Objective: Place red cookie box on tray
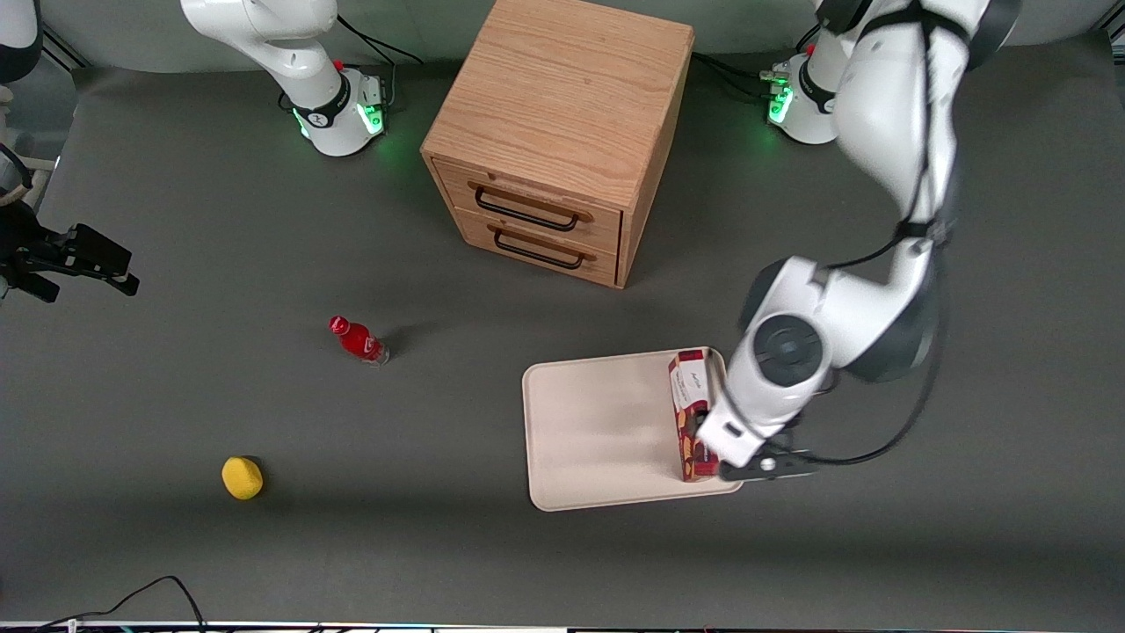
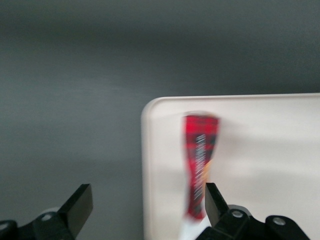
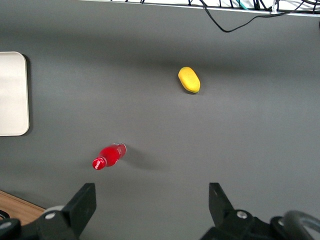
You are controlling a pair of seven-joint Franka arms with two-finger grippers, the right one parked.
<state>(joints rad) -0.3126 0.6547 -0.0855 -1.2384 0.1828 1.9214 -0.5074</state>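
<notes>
The red cookie box (image 1: 690, 413) lies on the cream-white tray (image 1: 598, 431), along the tray's edge toward the working arm, with its white label end farther from the front camera. My left gripper (image 1: 736, 444) hovers just above the box's nearer end. In the left wrist view the gripper (image 2: 147, 205) is open wide. The blurred box (image 2: 200, 165) sits on the tray (image 2: 270, 130) just inside one finger (image 2: 215, 202). The other finger (image 2: 80, 205) is over the dark table, outside the tray's rim.
A wooden two-drawer cabinet (image 1: 562, 132) stands farther from the front camera than the tray. A small red bottle (image 1: 358, 339) and a yellow object (image 1: 242, 477) lie toward the parked arm's end of the table. Cables run along the near table edge.
</notes>
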